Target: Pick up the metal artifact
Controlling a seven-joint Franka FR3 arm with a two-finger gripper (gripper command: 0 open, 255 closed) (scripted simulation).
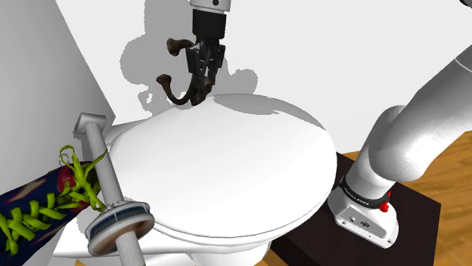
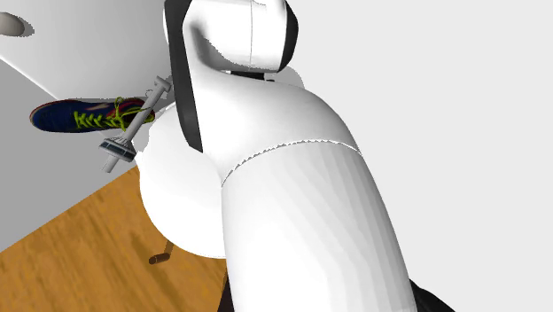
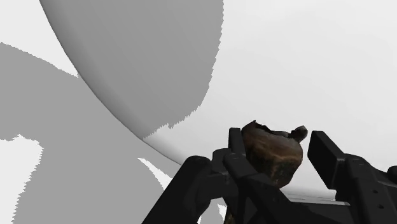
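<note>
In the shoulder view the dark brown metal artifact [image 1: 180, 85], a hook with curled arms, hangs from my gripper [image 1: 204, 69], which is shut on it. It is over the back edge of the white toilet lid [image 1: 234, 166]. Its lowest curl is very close to the lid, and I cannot tell whether they touch. In the wrist view the rusty brown artifact [image 3: 272, 153] sits clasped between the black fingers [image 3: 328, 156] of my gripper [image 3: 283, 158], with the lid's curved rim beyond it.
A dark blue shoe with green laces [image 1: 41, 208] and a grey dumbbell-like bar [image 1: 106, 177] lie at the lid's left edge, also in the second exterior view as shoe [image 2: 75, 115] and bar [image 2: 133, 124]. A white wall rises behind. The dark stand [image 1: 355, 238] is on a wooden floor [image 1: 446, 162].
</note>
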